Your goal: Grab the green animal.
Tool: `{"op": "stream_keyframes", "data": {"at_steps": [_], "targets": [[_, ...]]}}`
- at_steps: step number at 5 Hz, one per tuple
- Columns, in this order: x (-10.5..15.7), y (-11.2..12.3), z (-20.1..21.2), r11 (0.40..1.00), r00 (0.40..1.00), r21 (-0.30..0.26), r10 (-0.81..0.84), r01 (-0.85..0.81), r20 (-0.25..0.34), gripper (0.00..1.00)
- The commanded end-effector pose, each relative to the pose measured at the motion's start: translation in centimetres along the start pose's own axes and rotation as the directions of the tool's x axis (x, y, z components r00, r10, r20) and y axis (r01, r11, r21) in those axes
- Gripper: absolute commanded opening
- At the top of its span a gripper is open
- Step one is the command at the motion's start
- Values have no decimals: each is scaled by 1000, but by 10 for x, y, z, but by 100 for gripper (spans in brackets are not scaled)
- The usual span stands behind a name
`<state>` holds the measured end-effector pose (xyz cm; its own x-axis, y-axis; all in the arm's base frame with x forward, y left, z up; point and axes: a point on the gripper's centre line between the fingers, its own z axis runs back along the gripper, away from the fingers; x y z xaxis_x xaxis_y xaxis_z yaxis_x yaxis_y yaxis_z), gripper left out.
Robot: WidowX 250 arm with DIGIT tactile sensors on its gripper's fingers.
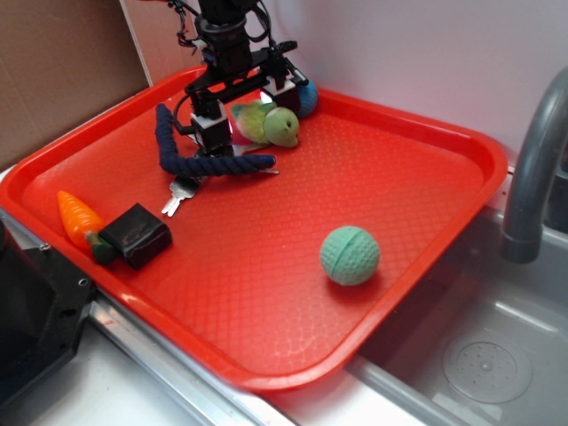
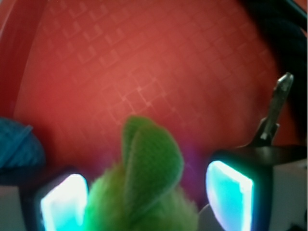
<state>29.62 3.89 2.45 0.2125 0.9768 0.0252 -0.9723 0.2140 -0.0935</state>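
A: So, what lies nearest to the camera in the outside view?

B: At the front there is the grey sink (image 1: 479, 355) with its faucet (image 1: 532, 169) on the right side. The red tray (image 1: 266, 373) sits beside it. On the tray, the closest thing is the mint-green ribbed ball (image 1: 350, 255), alone toward the right.

A: And on the left side?

B: Near the left rim there is a toy carrot (image 1: 75, 216), and a small black block (image 1: 136, 234) is touching it. A little farther lies a metal key (image 1: 180, 196), and just beyond it a dark blue rope (image 1: 200, 155), bent in an L shape.

A: Where is the green animal?

B: The green animal (image 1: 271, 125) is at the far part of the tray, beside the rope's end. In the wrist view it stands up between the two fingers (image 2: 231, 195), with free space on each side.

A: So the gripper has not closed on it?

B: No. The gripper (image 1: 241, 114) is spread apart around the toy; one finger is on each side and I see no pressing. Behind it, near the far rim, a teal-blue ball (image 1: 307, 98) shows partly.
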Motion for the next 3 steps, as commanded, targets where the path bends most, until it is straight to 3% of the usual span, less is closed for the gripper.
{"op": "stream_keyframes", "data": {"at_steps": [1,3], "targets": [[8,-11,4,992,994,-71,-106,107,26,0],[8,-12,6,987,987,-42,-154,156,39,0]]}}
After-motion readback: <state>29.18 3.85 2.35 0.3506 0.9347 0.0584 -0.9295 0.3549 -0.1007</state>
